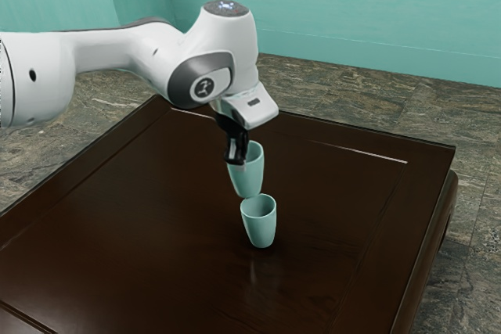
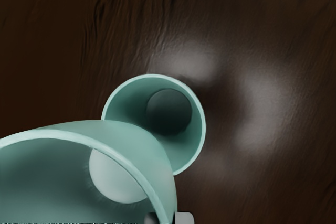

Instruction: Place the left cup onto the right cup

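Exterior view, item one: gripper, fingers nearly together, pinching the rim wall of the lifted cup, which hangs tilted, clear of the table. Item two: standing cup, upright near table centre, at five o'clock of the lifted cup, just below it; contact indeterminable.

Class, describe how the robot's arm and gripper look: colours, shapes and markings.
The arm is glossy white, built of thick rounded links. Its joint has a dark grey disc with a white emblem, and a domed cap with small bluish lights. The gripper is black, under a white boxy hand block.
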